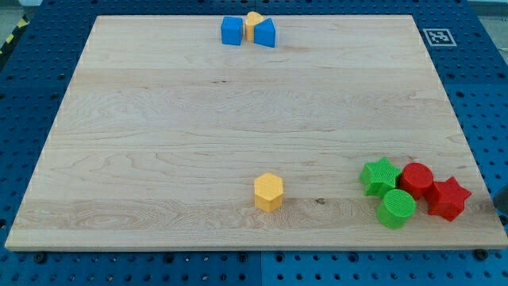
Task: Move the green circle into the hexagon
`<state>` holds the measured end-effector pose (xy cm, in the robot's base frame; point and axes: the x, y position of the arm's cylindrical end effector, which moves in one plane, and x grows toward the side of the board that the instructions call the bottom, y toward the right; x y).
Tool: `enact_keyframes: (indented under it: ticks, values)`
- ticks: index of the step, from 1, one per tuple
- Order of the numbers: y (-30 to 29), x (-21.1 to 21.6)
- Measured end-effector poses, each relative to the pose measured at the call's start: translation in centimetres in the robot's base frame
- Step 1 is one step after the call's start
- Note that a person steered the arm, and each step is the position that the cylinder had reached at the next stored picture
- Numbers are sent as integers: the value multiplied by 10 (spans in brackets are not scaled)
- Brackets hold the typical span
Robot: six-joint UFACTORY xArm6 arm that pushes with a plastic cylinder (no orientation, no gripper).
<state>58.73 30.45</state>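
Fingers are absent on this rig; it ends in a rod, and my tip does not clearly show, so I cannot tell how high it stands. Only a dark sliver sits at the view's right edge beside the red star (448, 199), too small to judge that by.

Nearest the view's bottom, the green circle (396, 208) lies at the lower right of the surface (159, 143), touching or nearly touching the green star (380, 175) above it, the red circle (417, 179) and the red star. It looks like a light, stiff plastic puck that should slide easily on the smooth wood but may turn off a glancing push, so contact belongs on its right side, square to the line toward the yellow hexagon (268, 191), which stands well apart to its left with bare wood between.

Reaching that right side seems the difficulty: the red star sits just there, and the crowded neighbours could get dragged along.

Farthest, at the view's top, two blue blocks (232, 31) (265, 33) flank a small yellow block (252, 24), well clear of the work.
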Motion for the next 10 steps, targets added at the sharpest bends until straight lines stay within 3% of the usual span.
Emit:
enact_keyframes:
  ticks: [3,7,10]
  values:
    - [-101,0]
    - [-114,31]
    - [-110,8]
